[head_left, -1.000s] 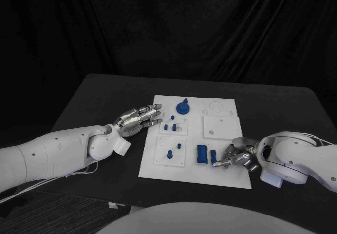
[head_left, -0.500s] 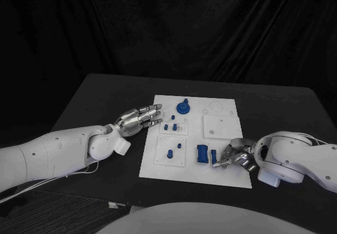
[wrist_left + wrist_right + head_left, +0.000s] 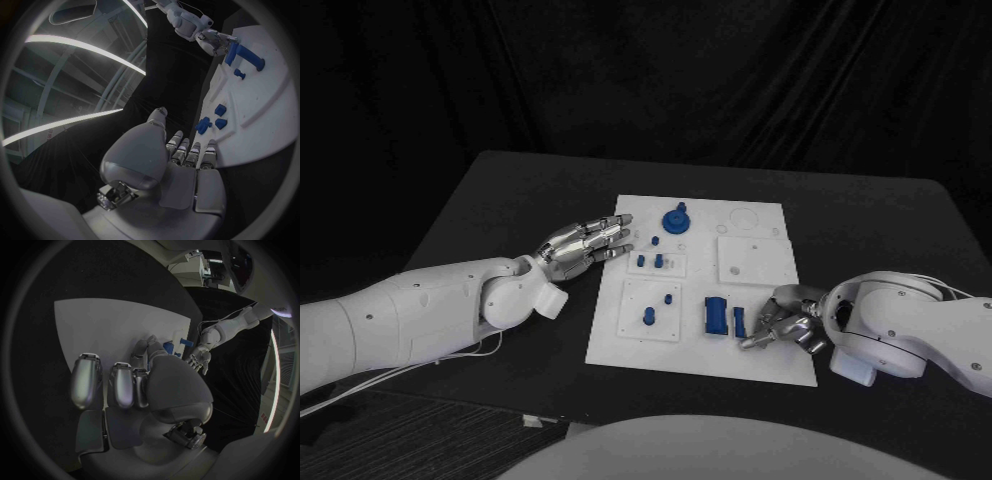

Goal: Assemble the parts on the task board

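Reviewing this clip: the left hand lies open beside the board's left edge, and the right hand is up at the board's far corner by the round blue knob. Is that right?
Not quite. The left hand does lie open beside the left edge of the task board, but the right hand is at the board's near right part, next to the tall blue parts, not by the round blue knob. The head view shows this.

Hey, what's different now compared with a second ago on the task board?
Hardly anything. The right hand has shifted slightly at the task board's near right edge, beside the long blue parts. The left hand stays open at the board's left edge, and the parts have not moved.
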Controlling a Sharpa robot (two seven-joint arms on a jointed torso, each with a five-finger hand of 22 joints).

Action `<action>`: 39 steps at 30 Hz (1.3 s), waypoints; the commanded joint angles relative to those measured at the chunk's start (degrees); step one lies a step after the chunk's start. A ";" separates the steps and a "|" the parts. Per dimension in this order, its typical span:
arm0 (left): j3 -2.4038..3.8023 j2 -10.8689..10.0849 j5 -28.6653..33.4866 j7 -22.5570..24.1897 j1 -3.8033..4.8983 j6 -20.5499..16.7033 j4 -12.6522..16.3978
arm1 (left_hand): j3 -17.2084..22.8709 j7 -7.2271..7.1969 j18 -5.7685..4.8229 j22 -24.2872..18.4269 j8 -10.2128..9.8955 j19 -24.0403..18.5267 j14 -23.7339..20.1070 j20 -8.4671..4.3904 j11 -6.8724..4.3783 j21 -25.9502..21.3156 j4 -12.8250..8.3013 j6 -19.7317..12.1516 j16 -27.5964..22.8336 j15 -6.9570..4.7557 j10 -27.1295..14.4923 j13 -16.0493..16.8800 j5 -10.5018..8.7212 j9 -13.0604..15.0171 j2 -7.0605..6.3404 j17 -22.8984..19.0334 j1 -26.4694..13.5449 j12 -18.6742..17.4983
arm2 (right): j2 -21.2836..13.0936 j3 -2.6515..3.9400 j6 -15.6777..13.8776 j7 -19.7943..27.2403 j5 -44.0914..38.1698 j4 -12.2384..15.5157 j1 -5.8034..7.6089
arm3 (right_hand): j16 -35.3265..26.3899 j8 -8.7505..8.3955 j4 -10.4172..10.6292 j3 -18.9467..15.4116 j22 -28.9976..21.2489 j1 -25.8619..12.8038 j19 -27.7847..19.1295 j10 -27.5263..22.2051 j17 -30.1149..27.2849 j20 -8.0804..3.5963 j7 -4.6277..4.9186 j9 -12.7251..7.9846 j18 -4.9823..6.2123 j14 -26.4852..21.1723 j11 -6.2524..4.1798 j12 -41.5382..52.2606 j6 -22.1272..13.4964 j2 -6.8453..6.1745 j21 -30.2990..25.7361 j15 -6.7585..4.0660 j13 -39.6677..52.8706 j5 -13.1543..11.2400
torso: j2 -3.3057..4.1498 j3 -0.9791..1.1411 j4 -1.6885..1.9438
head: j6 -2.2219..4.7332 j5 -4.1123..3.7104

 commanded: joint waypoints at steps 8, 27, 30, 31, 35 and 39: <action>0.04 -1.07 -3.67 5.05 -0.12 -1.86 2.12 | 0.21 0.97 0.69 0.17 1.18 0.47 0.23 -0.05 0.78 0.35 -1.95 1.49 0.70 -0.47 0.64 0.21 1.49 0.26 -0.30 0.14 0.39 1.30 | -4.46 -0.17 4.70 2.69 2.68 3.46 1.11 | -0.95 -1.10 -0.47 -2.85 9.21 -1.84 -0.76 6.11 -1.09 0.15 0.74 -0.20 -0.16 2.46 0.31 0.20 -0.40 -4.23 -3.26 0.13 15.09 -2.19 | 0.03 0.03 -0.05 | 0.00 -0.21; 0.06 -2.17 -5.91 15.99 -0.08 -7.18 4.69 | -2.10 0.53 0.68 -1.22 2.77 -0.23 -0.09 -2.56 0.26 0.04 3.85 4.83 0.08 -2.62 1.62 0.33 -4.90 0.43 -0.54 -0.03 -1.65 2.96 | -3.44 -0.17 -15.41 48.51 33.56 -2.65 7.27 | -54.05 -12.32 13.07 -19.46 -20.48 -19.68 -26.41 -27.74 -52.10 9.31 9.02 -13.07 4.64 -21.47 10.04 -56.97 -6.71 6.00 -60.02 11.07 -32.79 2.06 | -1.13 0.56 -0.66 | 0.00 -0.02; 0.06 -2.16 -5.92 17.93 -0.09 -8.66 4.98 | -2.96 0.00 0.66 -1.76 3.06 -0.51 -0.22 -3.70 -0.56 -0.08 7.42 5.68 -0.20 -3.65 1.89 0.43 -8.18 0.49 -1.37 -0.10 -0.69 3.77 | -3.44 -0.18 -16.61 56.39 36.30 -3.31 6.41 | -66.23 -20.16 13.61 -18.38 -29.75 -19.05 -40.70 -42.97 -59.09 14.78 10.10 -22.23 1.20 -38.72 18.89 -71.70 -15.17 3.63 -68.65 19.68 -44.98 -1.94 | -1.72 0.52 -1.03 | 0.00 0.49; 0.06 -2.12 -5.93 18.72 -0.09 -9.32 5.09 | -3.31 -0.33 0.63 -2.16 3.08 -0.70 -0.31 -4.22 -0.96 -0.19 7.54 5.82 -0.44 -4.20 1.88 0.45 -9.28 0.49 -1.47 -0.15 -0.80 3.98 | -3.43 -0.18 -16.93 59.63 37.76 -3.58 5.88 | -68.23 -22.28 13.51 -15.88 -33.58 -18.26 -45.63 -45.71 -60.91 15.82 9.87 -26.04 1.09 -42.17 19.48 -74.34 -16.84 2.07 -68.79 20.78 -49.07 -1.79 | -1.99 0.57 -1.09 | 0.00 0.65; 0.06 -2.17 -5.94 20.27 -0.09 -10.88 5.43 | -3.98 -1.70 0.60 -3.10 2.38 -1.15 -0.53 -5.81 -2.49 -0.43 7.51 4.62 -2.07 -5.82 0.84 0.28 -10.72 0.30 -1.62 -0.55 -1.06 3.04 | -3.24 -0.18 -17.65 66.15 40.23 -4.45 4.38 | -75.53 -25.42 13.76 -10.60 -59.58 -17.39 -75.08 -59.09 -65.86 16.34 3.45 -35.45 1.20 -61.43 15.24 -79.62 -26.92 -1.11 -71.74 17.79 -56.98 -1.36 | -2.36 0.67 -1.19 | 0.00 0.80; 0.06 -2.28 -5.94 20.88 -0.09 -11.52 5.57 | -4.12 -2.06 0.60 -3.30 2.23 -1.23 -0.53 -6.24 -2.95 -0.48 7.50 4.53 -2.20 -6.25 0.43 0.20 -10.59 0.28 -1.60 -0.58 -1.05 2.58 | -3.00 -0.18 -17.89 69.07 41.31 -5.16 3.35 | -76.90 -25.93 13.62 -9.05 -67.04 -16.15 -80.81 -66.24 -66.41 16.16 2.20 -40.82 2.95 -69.21 13.61 -79.90 -30.90 -1.75 -72.40 16.25 -61.04 -0.65 | -2.55 0.71 -1.50 | 0.00 0.99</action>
